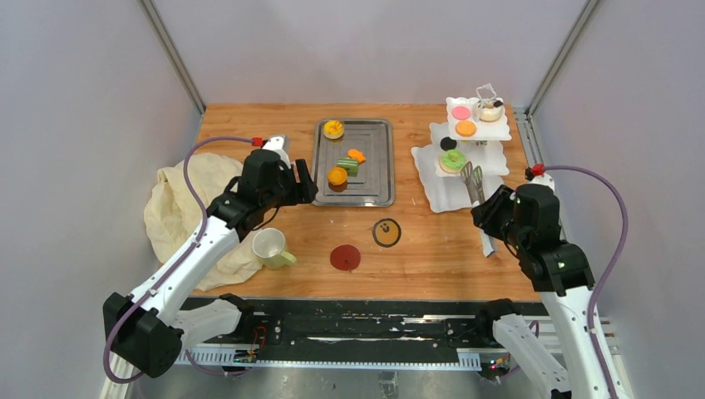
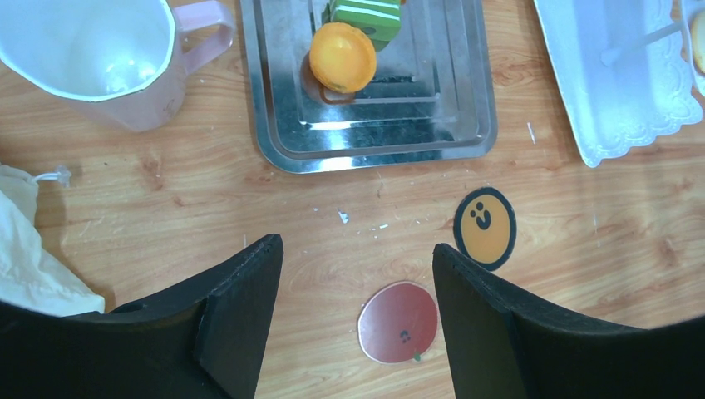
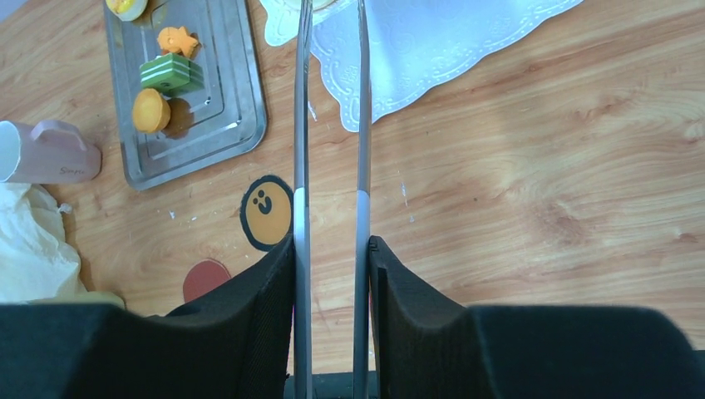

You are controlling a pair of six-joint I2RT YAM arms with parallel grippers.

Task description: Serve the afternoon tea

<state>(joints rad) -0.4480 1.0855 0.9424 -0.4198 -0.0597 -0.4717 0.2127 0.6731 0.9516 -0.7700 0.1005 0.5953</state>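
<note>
The right jaws are clamped on the tongs (image 3: 300, 166), gripping both blades low down so a squeeze closes the far tips. The tips reach over the lower tier of the stand (image 1: 445, 195), just beside the green donut (image 1: 453, 160). From above they look empty, which suits a piece just set down or a start back toward the tray (image 1: 378, 179).

The stand already carries a pink disc (image 1: 460, 112) and an orange tart (image 1: 465, 128) on its upper tier. Four pieces wait on the tray, among them an orange tart (image 2: 342, 56) and a green layered cake (image 2: 366, 17), so I judge the serving partly done.

The left jaws stand wide apart, holding nothing, and hover above the table near the tray's front edge. Below them lie the red coaster (image 2: 399, 322) and the smiley coaster (image 2: 484, 227), both bare. The pink mug (image 2: 100, 66) stands left of the tray. The pale mug (image 1: 268, 246) sits against the cloth (image 1: 179, 204). The left arm is probably poised for the mugs.
</note>
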